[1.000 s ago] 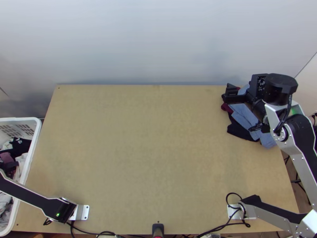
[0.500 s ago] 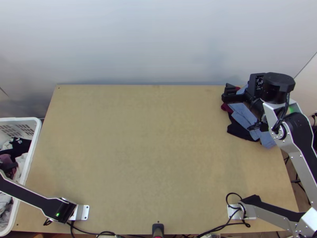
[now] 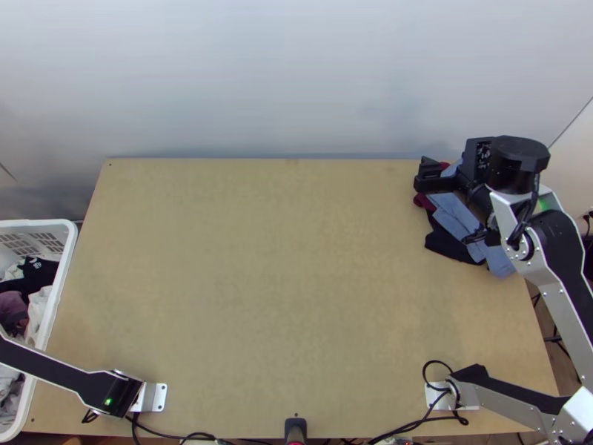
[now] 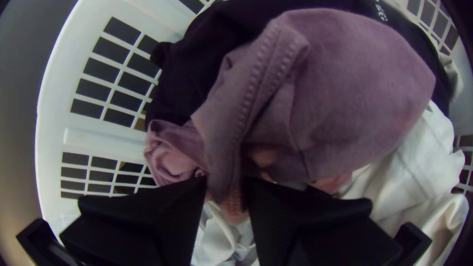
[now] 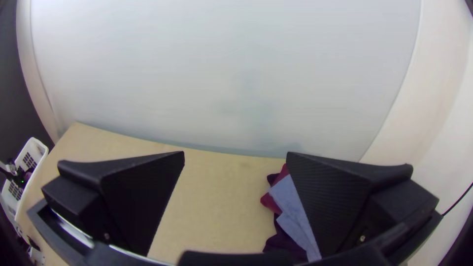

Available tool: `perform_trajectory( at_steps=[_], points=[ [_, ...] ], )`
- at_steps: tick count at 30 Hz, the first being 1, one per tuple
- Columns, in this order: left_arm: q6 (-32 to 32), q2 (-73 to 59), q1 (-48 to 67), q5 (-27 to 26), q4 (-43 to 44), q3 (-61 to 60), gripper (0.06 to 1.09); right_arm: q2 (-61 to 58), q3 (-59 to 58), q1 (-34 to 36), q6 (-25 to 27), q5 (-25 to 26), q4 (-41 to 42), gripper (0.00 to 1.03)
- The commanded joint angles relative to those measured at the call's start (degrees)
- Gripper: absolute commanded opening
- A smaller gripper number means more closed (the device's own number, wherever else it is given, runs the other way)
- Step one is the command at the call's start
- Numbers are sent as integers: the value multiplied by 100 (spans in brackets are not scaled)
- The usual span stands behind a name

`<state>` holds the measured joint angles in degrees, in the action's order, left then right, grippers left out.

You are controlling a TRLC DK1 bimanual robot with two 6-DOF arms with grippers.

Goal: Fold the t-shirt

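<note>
We see a pale wall [image 3: 296, 74] behind the wooden table [image 3: 289, 282]. On the table's far right corner we find a pile of clothes: a blue cloth [image 3: 459, 216] lying over dark red [image 3: 423, 201] and black ones [image 3: 447, 246]. Just beside the table's left edge we have a white plastic basket [image 3: 62, 289], with a black garment [image 3: 43, 274] and white cloth [image 4: 414, 177] inside.
</note>
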<state>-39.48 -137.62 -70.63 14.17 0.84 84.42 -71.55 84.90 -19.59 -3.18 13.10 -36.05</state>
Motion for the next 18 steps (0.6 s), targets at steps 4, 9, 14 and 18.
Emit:
perform_trajectory(
  at_steps=[4,9,14,18],
  points=[
    [46,-54,-3,-55,21,-128,10,1,35,0,2,8,2,96],
    [257,183,-21,-64,-128,-119,10,1,70,0,2,8,2,96],
    [1030,1150,-56,-767,-1473,83,10,1,79,0,2,8,2,96],
    [1364,2134,32,-996,-2536,39,10,9,26,26,-7,-1,-16,96]
  ],
)
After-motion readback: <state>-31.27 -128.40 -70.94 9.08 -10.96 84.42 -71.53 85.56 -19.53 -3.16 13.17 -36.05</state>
